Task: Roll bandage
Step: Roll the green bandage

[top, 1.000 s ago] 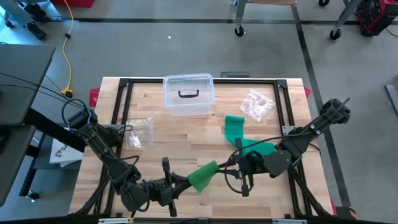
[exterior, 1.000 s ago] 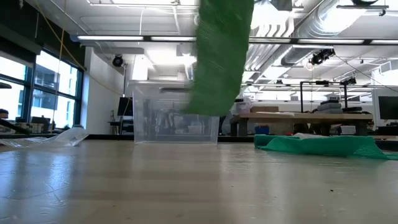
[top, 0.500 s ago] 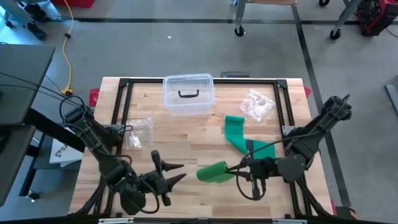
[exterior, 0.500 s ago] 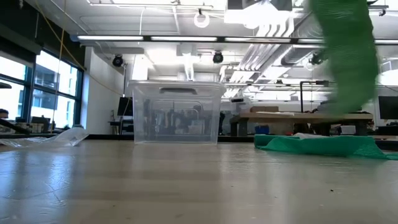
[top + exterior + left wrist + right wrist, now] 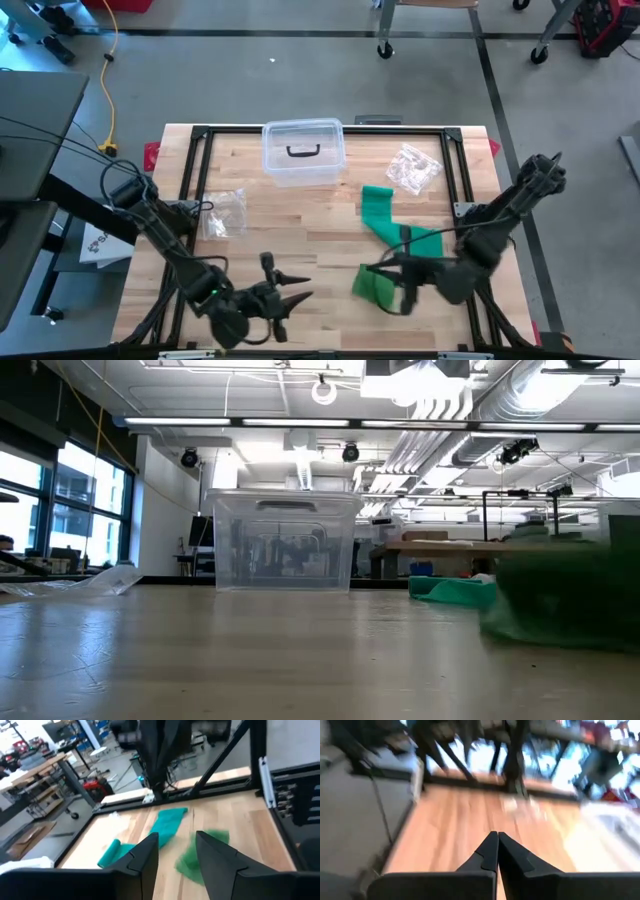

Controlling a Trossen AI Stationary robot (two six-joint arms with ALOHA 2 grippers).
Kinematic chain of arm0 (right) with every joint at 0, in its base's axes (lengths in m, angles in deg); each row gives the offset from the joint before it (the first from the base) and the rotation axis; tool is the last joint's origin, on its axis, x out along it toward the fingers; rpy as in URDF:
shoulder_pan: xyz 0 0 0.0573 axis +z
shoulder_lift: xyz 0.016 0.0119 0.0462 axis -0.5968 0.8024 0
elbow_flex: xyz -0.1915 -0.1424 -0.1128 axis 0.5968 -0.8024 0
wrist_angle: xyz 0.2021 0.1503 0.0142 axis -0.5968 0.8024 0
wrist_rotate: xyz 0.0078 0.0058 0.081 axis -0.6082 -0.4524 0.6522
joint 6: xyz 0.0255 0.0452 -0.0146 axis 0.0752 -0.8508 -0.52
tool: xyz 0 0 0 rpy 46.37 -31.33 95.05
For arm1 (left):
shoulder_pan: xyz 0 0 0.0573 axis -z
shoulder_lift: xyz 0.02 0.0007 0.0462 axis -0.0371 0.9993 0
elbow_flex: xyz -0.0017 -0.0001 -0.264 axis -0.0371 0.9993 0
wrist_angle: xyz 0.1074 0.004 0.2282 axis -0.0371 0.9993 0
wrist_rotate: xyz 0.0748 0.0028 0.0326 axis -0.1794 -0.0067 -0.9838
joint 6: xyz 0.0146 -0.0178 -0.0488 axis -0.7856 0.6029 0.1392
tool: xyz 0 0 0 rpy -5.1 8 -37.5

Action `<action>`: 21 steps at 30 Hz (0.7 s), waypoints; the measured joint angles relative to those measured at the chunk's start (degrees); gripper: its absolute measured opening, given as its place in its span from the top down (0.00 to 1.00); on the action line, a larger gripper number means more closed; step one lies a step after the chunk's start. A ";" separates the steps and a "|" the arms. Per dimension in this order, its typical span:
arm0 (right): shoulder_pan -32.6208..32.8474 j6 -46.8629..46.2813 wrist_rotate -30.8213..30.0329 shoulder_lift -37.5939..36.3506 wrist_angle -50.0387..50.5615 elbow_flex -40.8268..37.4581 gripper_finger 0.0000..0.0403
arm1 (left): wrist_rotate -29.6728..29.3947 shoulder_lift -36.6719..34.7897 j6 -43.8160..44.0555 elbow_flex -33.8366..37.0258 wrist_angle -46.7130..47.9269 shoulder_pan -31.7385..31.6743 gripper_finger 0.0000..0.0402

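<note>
Green bandage (image 5: 385, 245); clear box (image 5: 303, 152); light wood table (image 5: 300, 225).

wooden table (image 5: 300, 230), green bandage (image 5: 385, 225), clear box (image 5: 303, 152)

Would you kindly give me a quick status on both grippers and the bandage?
Left gripper open, empty. Right gripper shut, holding the green bandage. Bandage hanging above table. Nothing in the way.

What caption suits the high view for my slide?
Open left gripper apart from crumpled green fabric bandage; shut right gripper at it.
</note>
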 joint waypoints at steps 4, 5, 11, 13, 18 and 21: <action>-3.97 -6.76 3.16 0.05 -0.89 -9.36 1.00 | 2.46 1.80 1.36 0.02 0.41 -2.19 0.70; -4.86 -7.55 4.03 0.11 -0.84 -11.25 1.00 | 3.52 1.95 1.80 0.02 0.62 -2.80 0.70; -8.27 -6.08 12.72 0.09 -0.48 -15.40 1.00 | 8.97 1.98 4.74 0.04 3.03 -5.77 0.70; -8.59 -3.30 15.56 0.09 0.19 -14.59 0.99 | 9.06 1.98 4.75 0.06 3.10 -6.43 0.70; -10.73 -1.96 27.05 0.05 2.27 -12.98 0.88 | 14.26 1.96 8.95 0.04 5.96 -8.06 0.70; -14.97 -2.91 38.55 1.95 2.36 -12.87 0.75 | 17.66 1.96 13.66 0.04 8.69 -8.64 0.70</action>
